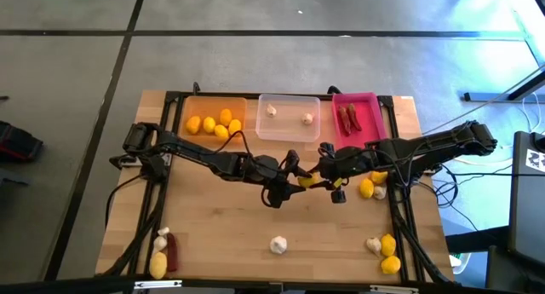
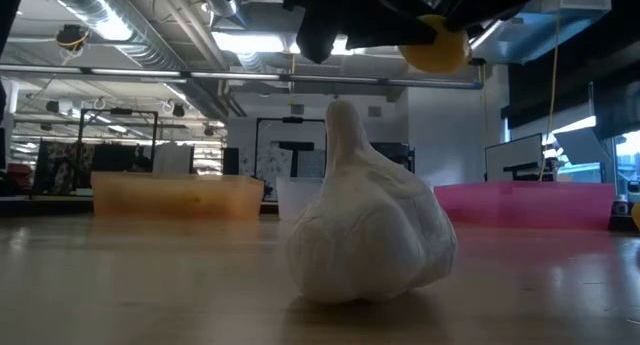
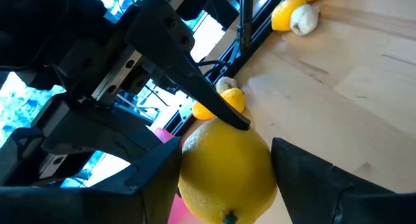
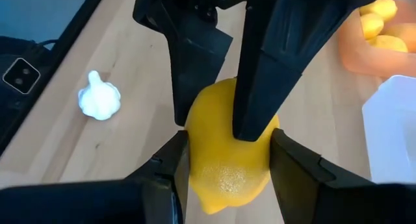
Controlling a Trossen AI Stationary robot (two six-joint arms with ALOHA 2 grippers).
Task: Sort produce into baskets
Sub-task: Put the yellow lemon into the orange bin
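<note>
Both end effectors meet over the middle of the bench, and one lemon [image 4: 227, 146] sits between them, held clear of the wood. The left end effector [image 3: 227, 175] grips it across its sides, and the right end effector [image 4: 227, 162] grips it too, crosswise to the left's fingers, so this looks like a hand-over in mid-air. The lemon's long axis runs along the right end effector's fingers, stem end toward the left wrist. The orange tray [image 1: 215, 117], where other lemons already lie, is far and to the left, nearer the left arm; that arm seems the better one to carry it. The clear tray [image 1: 289, 116] and pink tray [image 1: 356, 113] stand beside it. A garlic bulb [image 1: 278, 245] rests near centre on the pale wooden bench [image 1: 221, 234]. Behind is an open workshop with ceiling lights.
</note>
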